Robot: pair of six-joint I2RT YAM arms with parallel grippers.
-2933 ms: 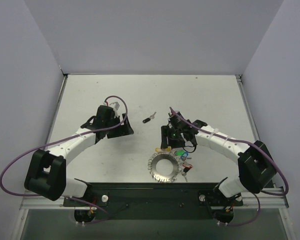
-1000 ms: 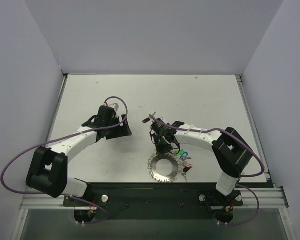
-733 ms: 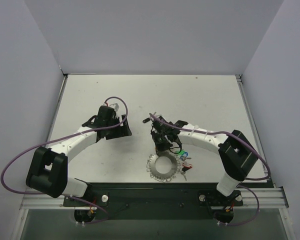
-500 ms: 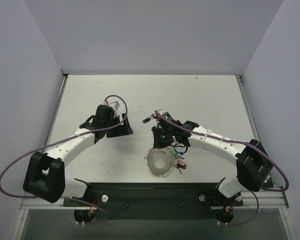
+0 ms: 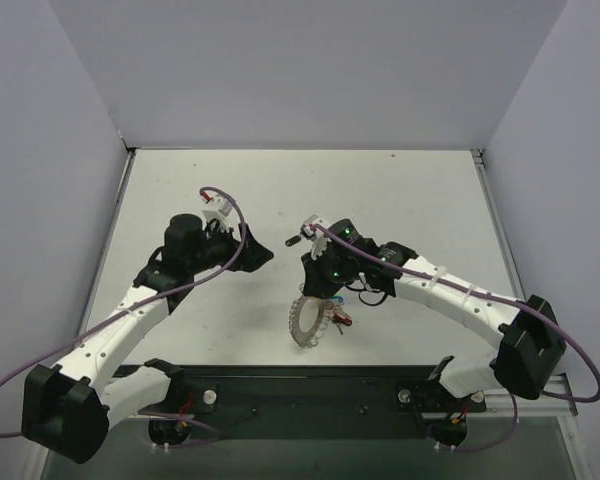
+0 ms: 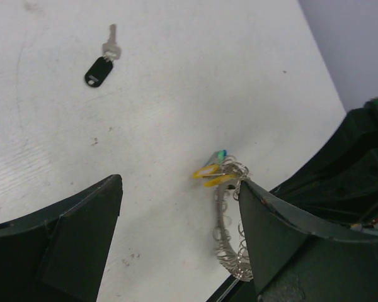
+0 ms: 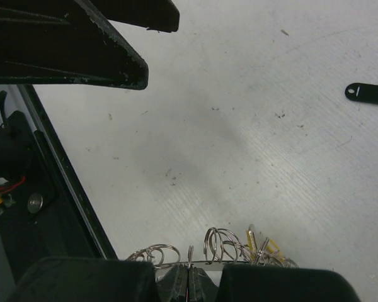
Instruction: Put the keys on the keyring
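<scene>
**A:** Here the right gripper (image 5: 314,293) has its fingers pressed together on the rim of the keyring (image 5: 307,323). The ring stands tipped up on edge, close to the near side of the table (image 5: 410,190).

**B:** The right wrist view backs that up, with the rim's coils sitting right in the pinch. The coloured keys (image 5: 338,318) are bunched at three o'clock of the ring. Yellow and blue heads show, and they look threaded on already.

**A:** One stray, though. The black-headed key (image 5: 298,239) lies flat at twelve o'clock from the ring, well apart from it.

**B:** And the left gripper (image 5: 256,254)?

**A:** Spread wide with nothing between the fingers. It hovers at ten o'clock of the ring and about nine o'clock of that black key.

**B:** So I'd call this the last key's turn: ring presented, key not yet picked up.

**A:** Agreed. As I read it, the left needs to stay up in the air and close on the ring that the right brings to it. Then it holds the ring steady while the right lets go, free to fetch the black key.

**B:** A thin key flat on the table is an awkward pinch, and it could easily skid away.
</scene>
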